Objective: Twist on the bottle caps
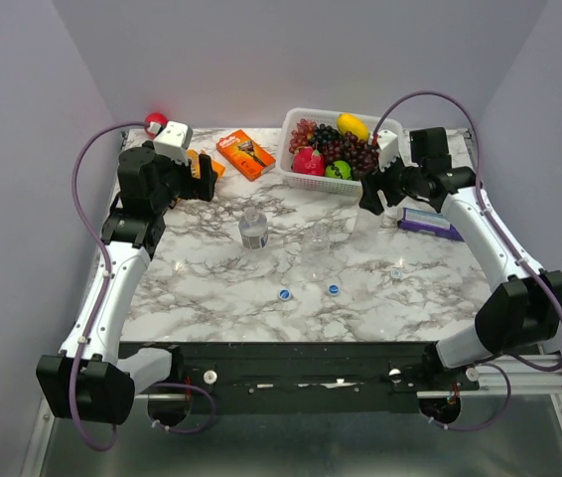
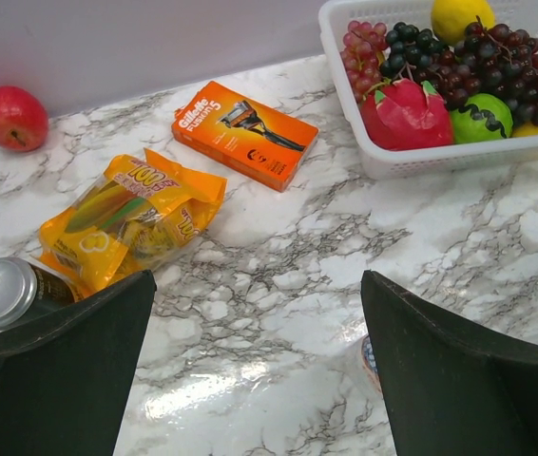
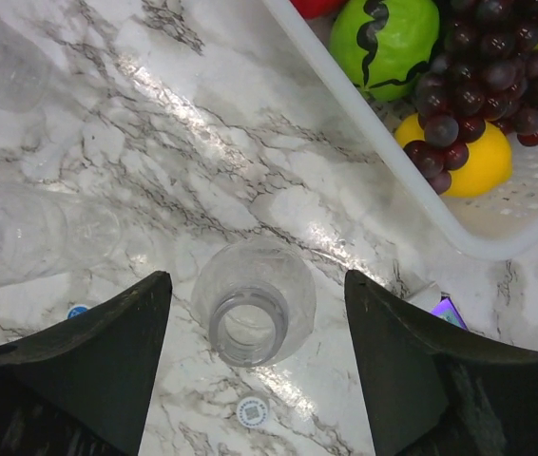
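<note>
Looking down in the right wrist view, an uncapped clear bottle [image 3: 253,302] stands upright between the fingers of my open right gripper [image 3: 256,280], untouched by either finger. A whitish cap [image 3: 252,411] lies on the marble just in front of it. Two more bottles stand mid-table, one with a pale label [image 1: 252,231] and one plain [image 1: 318,238]. Two blue caps [image 1: 284,294] [image 1: 333,289] and the whitish cap [image 1: 396,272] lie nearer the front. My left gripper [image 2: 258,285] is open over bare marble at the back left, with a sliver of labelled bottle [image 2: 368,357] by its right finger.
A white basket [image 1: 291,169] of fruit sits at the back right, close behind the right gripper. An orange razor box [image 2: 245,133], a yellow snack bag [image 2: 131,214], a dark can [image 2: 8,290] and a red apple [image 2: 10,116] lie at the back left. A purple box [image 1: 428,223] lies beneath the right arm.
</note>
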